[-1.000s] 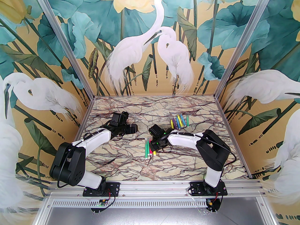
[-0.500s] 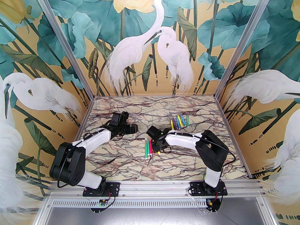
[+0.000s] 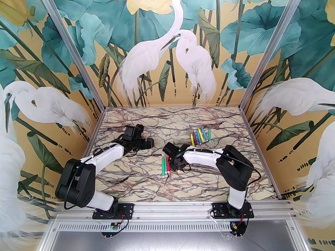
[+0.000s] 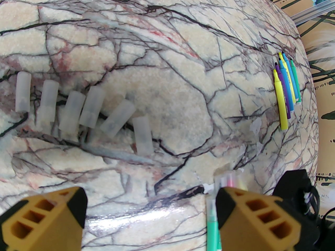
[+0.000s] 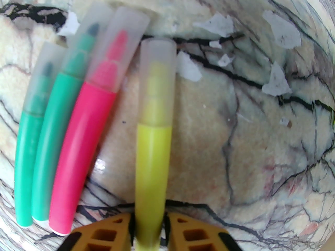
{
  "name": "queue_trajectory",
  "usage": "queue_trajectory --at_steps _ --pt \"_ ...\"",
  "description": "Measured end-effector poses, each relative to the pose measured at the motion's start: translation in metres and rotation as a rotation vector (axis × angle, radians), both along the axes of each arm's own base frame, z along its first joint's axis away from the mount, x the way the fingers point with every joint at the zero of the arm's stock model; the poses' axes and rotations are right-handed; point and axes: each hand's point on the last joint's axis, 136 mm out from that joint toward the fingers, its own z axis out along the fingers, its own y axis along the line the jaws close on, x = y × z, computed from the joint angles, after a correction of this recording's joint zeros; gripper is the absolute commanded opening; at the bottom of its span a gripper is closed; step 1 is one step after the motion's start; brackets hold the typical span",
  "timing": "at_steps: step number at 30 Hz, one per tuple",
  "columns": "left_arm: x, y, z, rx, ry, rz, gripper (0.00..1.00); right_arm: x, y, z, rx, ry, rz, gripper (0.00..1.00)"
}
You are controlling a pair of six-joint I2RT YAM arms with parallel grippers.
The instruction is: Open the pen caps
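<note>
- Top cam: right gripper [image 3: 176, 166] is dipping lower onto the near-centre pens [image 3: 165, 166] than a sec ago. Left gripper [image 3: 146, 143] is sitting unchanged, far-left. Uncapped pens [image 3: 200, 136] are lying far-right.
- Left wrist: left gripper [image 4: 149, 205] is gaping wide, holding nothing. Six loose caps [image 4: 91, 106] are lying in a row ahead.
- Right wrist: right gripper [image 5: 149, 223] is clamping the yellow pen [image 5: 150, 166], its cap [image 5: 157, 82] on. Prob the next uncapping is starting. Pink pen [image 5: 78, 145] and green pens [image 5: 39, 153] are waiting left, capped.
- Containers: none spotted; everything's lying bare on the table [image 3: 146, 189].
</note>
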Motion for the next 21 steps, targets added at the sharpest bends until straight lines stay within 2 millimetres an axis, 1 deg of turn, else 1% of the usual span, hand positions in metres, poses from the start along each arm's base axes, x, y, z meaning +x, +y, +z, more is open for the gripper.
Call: queue_trajectory --at_steps 3,9,13,17,21 --pt "0.000 -0.001 0.000 -0.003 0.001 -0.002 0.86 0.000 0.000 0.000 -0.009 0.001 0.001 0.18" --pt "-0.001 -0.003 0.000 -0.013 0.004 -0.010 0.85 0.001 0.001 0.001 -0.010 0.002 0.002 0.15" --pt "-0.002 -0.006 0.002 -0.031 0.008 -0.024 0.85 0.007 0.003 0.002 0.009 -0.012 -0.001 0.13" --pt "-0.003 -0.014 0.006 -0.076 0.005 -0.045 0.84 0.016 0.002 0.003 0.065 -0.026 -0.023 0.08" --pt "-0.001 -0.025 0.015 -0.143 -0.009 -0.068 0.82 0.024 -0.009 0.011 0.160 -0.043 -0.050 0.06"
